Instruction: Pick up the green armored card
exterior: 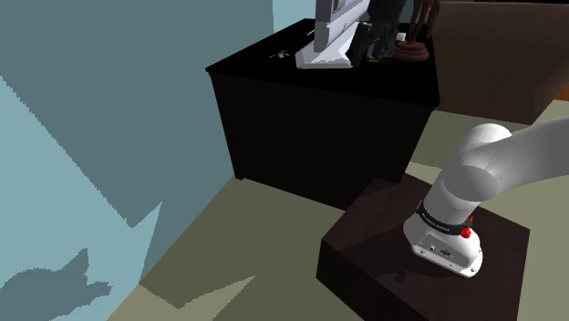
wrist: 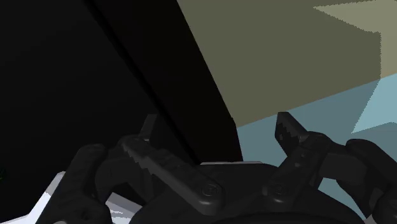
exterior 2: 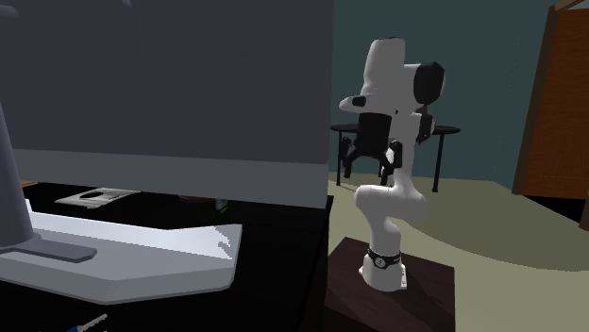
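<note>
On the black cabinet [exterior: 274, 68] a dark, flat thing with a green edge [exterior: 375, 56] leans beside the grey monitor foot [exterior: 324, 56]; I cannot tell for sure that it is the card. My gripper [exterior 2: 368, 162] hangs in the air above the cabinet's edge and points down. Its two black fingers stand open with nothing between them. In the wrist view my gripper [wrist: 219, 130] looks past the cabinet's dark side [wrist: 95, 76] to the olive floor [wrist: 286, 57].
A big monitor [exterior 2: 170, 94] on a wide grey foot [exterior 2: 123, 250] stands on the cabinet top. A brown round-based object [exterior: 412, 47] and small bits [exterior: 280, 55] lie near it. A flat grey item [exterior 2: 92, 196] lies farther back. A dark table [exterior 2: 444, 132] stands behind the arm.
</note>
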Robot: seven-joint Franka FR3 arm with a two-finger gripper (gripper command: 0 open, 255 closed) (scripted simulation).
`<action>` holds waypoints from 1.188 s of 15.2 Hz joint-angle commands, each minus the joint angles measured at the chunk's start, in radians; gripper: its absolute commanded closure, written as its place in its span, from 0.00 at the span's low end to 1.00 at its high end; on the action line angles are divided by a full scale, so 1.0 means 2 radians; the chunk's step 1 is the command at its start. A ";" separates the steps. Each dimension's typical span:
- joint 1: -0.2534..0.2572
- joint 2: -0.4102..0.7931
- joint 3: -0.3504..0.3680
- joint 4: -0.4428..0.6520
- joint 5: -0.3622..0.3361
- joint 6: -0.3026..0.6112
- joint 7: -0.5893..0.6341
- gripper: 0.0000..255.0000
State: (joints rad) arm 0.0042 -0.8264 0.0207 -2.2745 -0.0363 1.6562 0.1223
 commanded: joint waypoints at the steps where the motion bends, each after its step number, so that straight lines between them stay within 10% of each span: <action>1: 0.000 0.000 0.000 0.000 0.000 0.000 0.000 0.00; 18: 0.045 -0.114 -0.310 -0.076 -0.043 0.265 -0.310 0.00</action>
State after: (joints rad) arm 0.0792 -1.0450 -0.5568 -2.4256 -0.1233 2.1559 -0.4539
